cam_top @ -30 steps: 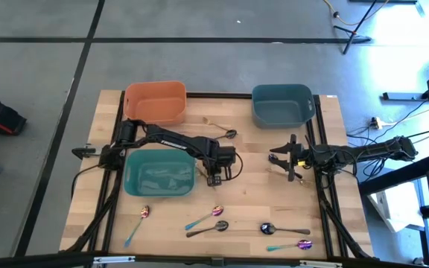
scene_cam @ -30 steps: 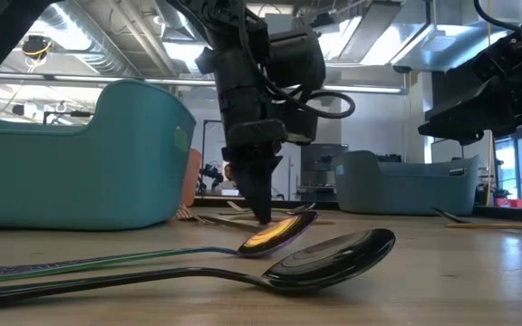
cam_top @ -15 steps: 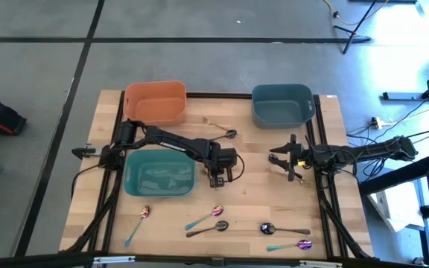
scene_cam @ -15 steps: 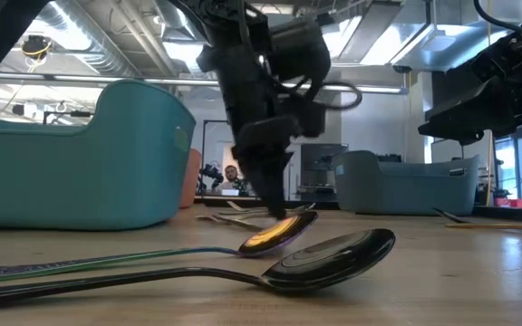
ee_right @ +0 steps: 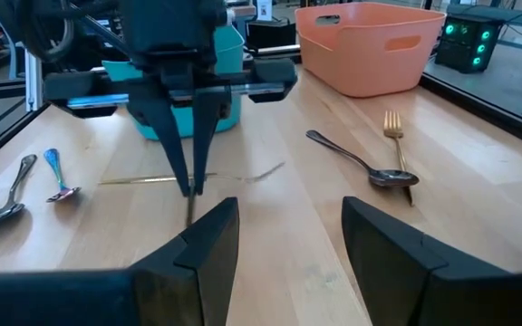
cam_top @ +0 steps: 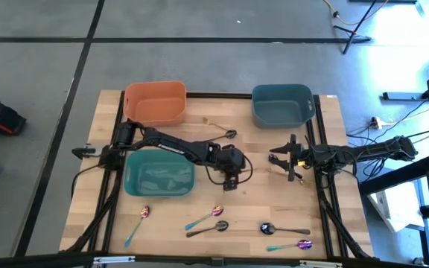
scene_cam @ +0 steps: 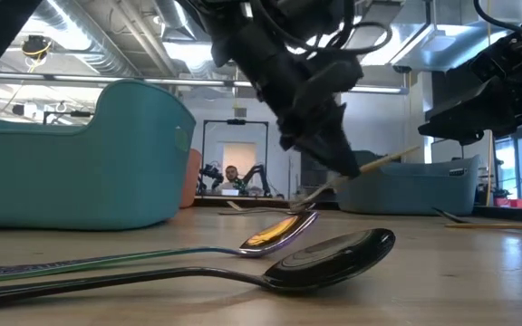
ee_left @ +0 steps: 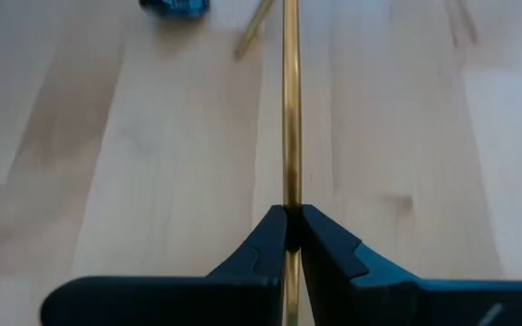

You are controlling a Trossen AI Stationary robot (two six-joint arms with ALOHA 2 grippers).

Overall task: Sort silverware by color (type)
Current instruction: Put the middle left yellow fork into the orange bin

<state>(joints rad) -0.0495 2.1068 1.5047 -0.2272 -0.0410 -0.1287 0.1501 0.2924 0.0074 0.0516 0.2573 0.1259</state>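
My left gripper [cam_top: 229, 181] is over the table's middle, just right of the teal bin [cam_top: 159, 176], and is shut on a thin gold piece of silverware [ee_left: 290, 109]. My right gripper [cam_top: 289, 165] waits open above the table's right part. A black spoon [cam_top: 230, 134] and a gold fork [ee_right: 393, 127] lie flat near the far side. Along the near side lie iridescent spoons [cam_top: 144, 214] [cam_top: 216, 212] [cam_top: 302, 243] and black spoons [cam_top: 219, 225] [cam_top: 267, 228]. In the low view a black spoon [scene_cam: 333, 258] and an iridescent one [scene_cam: 275, 235] fill the foreground. My left gripper pinches the gold piece's thin handle [ee_left: 290, 195] between its two fingertips [ee_left: 270, 237]. It comes slanting down from above. The piece is tilted, with its free handle end [scene_cam: 397, 158] raised and its lower end [scene_cam: 304, 196] at the table top.
Three bins stand on the wooden table: an orange one [cam_top: 155, 102] at the far left, a grey-blue one [cam_top: 281, 104] at the far right, the teal one at the left middle. Bare wood [cam_top: 267, 197] lies between the grippers and the near row of silverware.
My left gripper has moved a little toward the table's right edge and has tipped from pointing straight down to a slant. The gold piece has come up from lying on the table to a tilt with its handle end raised.
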